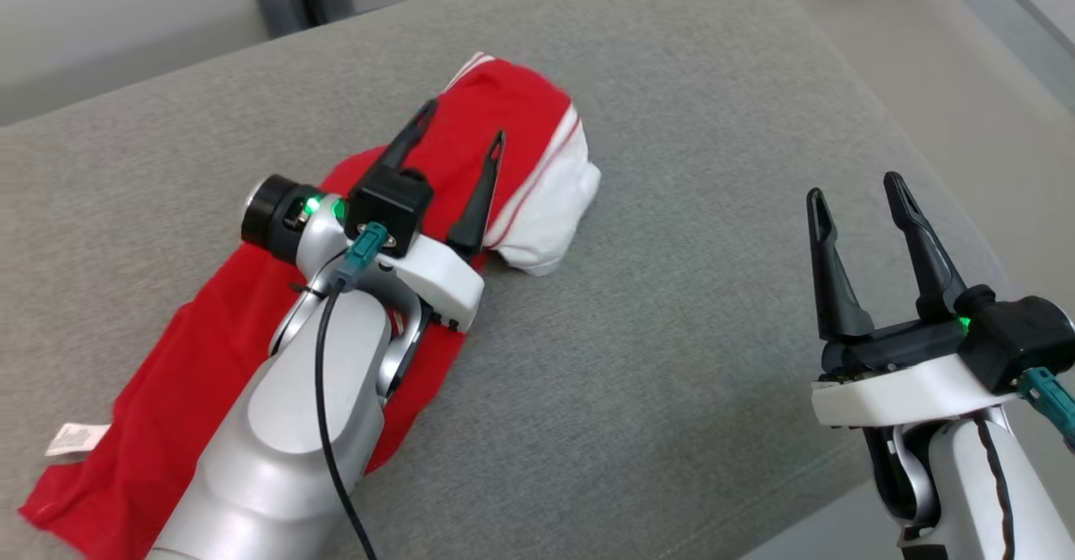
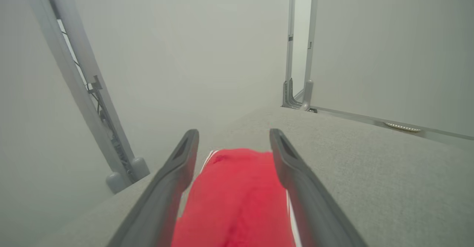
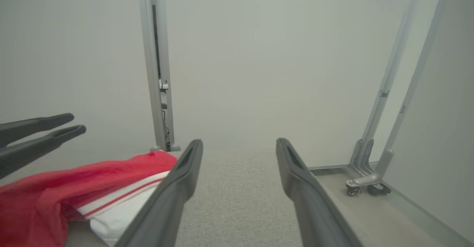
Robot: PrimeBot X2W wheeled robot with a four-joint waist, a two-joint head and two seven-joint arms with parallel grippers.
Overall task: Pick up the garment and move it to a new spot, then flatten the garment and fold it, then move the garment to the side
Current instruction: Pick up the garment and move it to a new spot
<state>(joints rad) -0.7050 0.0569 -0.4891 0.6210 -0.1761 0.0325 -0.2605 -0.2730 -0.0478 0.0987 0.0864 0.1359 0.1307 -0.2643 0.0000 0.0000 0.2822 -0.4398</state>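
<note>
The garment (image 1: 201,350) is red with a white, red-striped part at its far end, and it lies bunched in a long strip on the grey padded surface (image 1: 672,207). A white label sticks out at its near left. My left gripper (image 1: 466,136) hovers over the garment's far half with its fingers spread and nothing between them. Seen from the left wrist, the red cloth (image 2: 237,199) lies below and between the spread fingers of the left gripper (image 2: 233,139). My right gripper (image 1: 857,191) stands open off to the right over bare surface. The right wrist view shows the garment (image 3: 74,191) at the left of my right gripper (image 3: 239,147).
The padded surface's right edge (image 1: 949,207) drops to a pale floor. Grey frame posts (image 3: 155,65) and a wheeled base (image 3: 364,187) stand beyond the surface's far end. Bare surface lies between the garment and my right gripper.
</note>
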